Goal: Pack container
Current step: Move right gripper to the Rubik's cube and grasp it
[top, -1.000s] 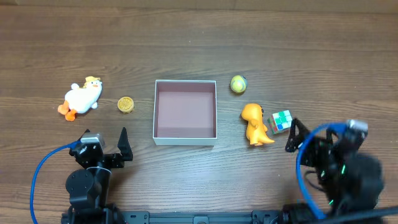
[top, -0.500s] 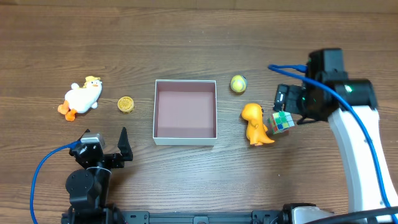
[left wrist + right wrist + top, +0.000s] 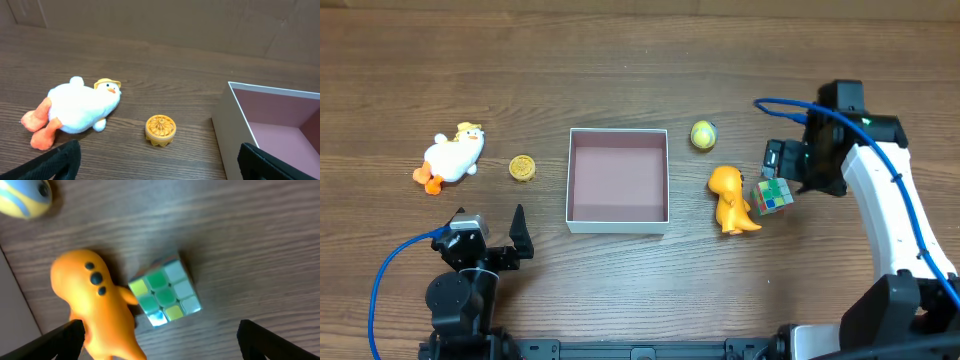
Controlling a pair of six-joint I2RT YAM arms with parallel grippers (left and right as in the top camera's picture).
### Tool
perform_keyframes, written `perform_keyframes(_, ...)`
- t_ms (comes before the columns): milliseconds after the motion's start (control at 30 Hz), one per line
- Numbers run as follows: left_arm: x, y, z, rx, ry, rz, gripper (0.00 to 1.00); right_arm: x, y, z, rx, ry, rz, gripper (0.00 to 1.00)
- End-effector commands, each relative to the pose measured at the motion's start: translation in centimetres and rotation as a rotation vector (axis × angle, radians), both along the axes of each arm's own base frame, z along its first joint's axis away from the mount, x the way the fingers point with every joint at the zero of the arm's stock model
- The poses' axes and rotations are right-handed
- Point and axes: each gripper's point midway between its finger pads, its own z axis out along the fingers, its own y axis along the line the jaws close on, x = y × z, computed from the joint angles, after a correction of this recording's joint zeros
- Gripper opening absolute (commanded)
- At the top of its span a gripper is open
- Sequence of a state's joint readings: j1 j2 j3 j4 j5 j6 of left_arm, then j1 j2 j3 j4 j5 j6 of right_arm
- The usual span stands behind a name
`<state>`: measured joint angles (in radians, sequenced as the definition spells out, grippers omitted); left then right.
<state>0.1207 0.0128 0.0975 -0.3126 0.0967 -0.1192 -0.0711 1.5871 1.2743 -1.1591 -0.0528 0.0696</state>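
Left gripper point(image 3: 488, 225): jaws spread wide, nothing between them, low over the table point(image 3: 640, 60)
Right gripper point(image 3: 790, 168): jaws spread wide, nothing grasped, hanging just above the puzzle cube point(image 3: 773, 195)
Container point(image 3: 617, 225): open top, nothing inside, ahead and to the right of the left gripper; well left of the right gripper, beyond the dinosaur
Orange dinosaur point(image 3: 730, 198): just beside the cube, on the container side of the right gripper
Striped ball point(image 3: 703, 134): near the dinosaur's head, apart from the right gripper
Plush duck point(image 3: 451, 157): ahead and left of the left gripper
Gold disc point(image 3: 523, 168): straight ahead of the left gripper, between duck and container
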Motion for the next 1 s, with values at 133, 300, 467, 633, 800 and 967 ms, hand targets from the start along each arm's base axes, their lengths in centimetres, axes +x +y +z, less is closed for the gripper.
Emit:
perform_keyframes(133, 0.0, 0.2, 0.1, 0.023, -0.007, 0.005, 1.00, -0.3, 1.0, -0.1, 0.052, -0.011, 0.178, 1.00)
perform_keyframes(300, 0.0, 0.2, 0.1, 0.023, -0.007, 0.005, 1.00, -0.7, 1.0, -1.3, 0.041, -0.008, 0.255, 1.00)
perform_keyframes(467, 0.0, 0.2, 0.1, 0.023, -0.007, 0.005, 1.00, -1.1, 1.0, -3.5, 0.039, -0.009, 0.276, 1.00)
perform_keyframes(633, 0.0, 0.2, 0.1, 0.023, -0.007, 0.005, 1.00, -0.4, 0.9, -4.3, 0.030, -0.045, 0.277, 1.00)
perform_keyframes(800, 0.0, 0.2, 0.1, 0.023, -0.007, 0.005, 1.00, 0.8, 0.8, -4.4, 0.013, -0.102, 0.300, 1.00)
perform_keyframes(967, 0.0, 0.2, 0.1, 0.023, -0.007, 0.005, 1.00, 0.8, 0.5, -5.0, -0.009, -0.106, 0.303, 1.00)
